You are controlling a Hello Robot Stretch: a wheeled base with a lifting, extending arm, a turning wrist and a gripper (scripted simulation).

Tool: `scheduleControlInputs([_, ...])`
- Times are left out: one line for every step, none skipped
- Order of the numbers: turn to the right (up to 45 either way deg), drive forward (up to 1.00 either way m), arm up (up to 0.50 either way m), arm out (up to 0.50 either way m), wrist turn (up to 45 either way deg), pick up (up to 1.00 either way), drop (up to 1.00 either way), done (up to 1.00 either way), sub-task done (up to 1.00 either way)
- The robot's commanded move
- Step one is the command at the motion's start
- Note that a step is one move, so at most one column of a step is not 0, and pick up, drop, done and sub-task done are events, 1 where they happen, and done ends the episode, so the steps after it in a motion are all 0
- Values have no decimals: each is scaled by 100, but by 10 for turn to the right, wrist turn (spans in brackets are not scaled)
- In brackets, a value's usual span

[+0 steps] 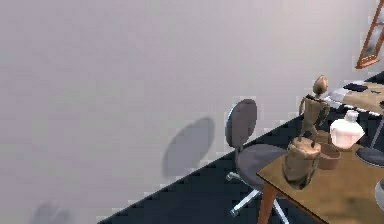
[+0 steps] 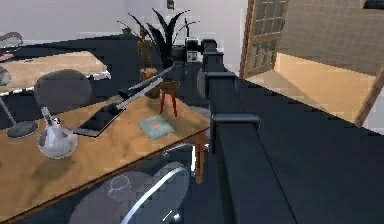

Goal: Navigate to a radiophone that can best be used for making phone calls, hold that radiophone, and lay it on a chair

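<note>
Jaws of the gripper: whether wide or narrow cannot be told from these pictures. Simulated room with a wooden desk point(image 1: 338, 192) near a plain grey wall. No item can be named with confidence as the radiophone; the small dark boxy shapes with pale patches point(image 2: 192, 52), beside a spiky potted plant point(image 2: 160, 32), are the wrist end of the robot's own arm.

The step in hand appears to be the search. To do it well, the base should turn slowly so each tabletop gets a clear look, steer wide of the desk corner at the forward view's bottom right, and approach any candidate side-on, so the reaching side faces it. A grey office chair point(image 1: 243, 125) stands just beside the desk, a likely place to lay the radiophone later.

Forward view contributes the office chair and, on the desk, a brown jug point(image 1: 301, 160), a white vase point(image 1: 346, 130) and a wooden figure statue point(image 1: 317, 108). Arm side view contributes a laptop point(image 2: 103, 118), a teal flat item point(image 2: 155, 126) and a glass flask point(image 2: 55, 140) on the desk, plus the robot's own dark arm point(image 2: 270, 150) just beside it and a doorway point(image 2: 300, 70) to a room with a tan floor
</note>
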Motion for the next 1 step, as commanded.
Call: scheduleControlInputs([0, 0, 0, 0, 0, 0, 100, 0, 0])
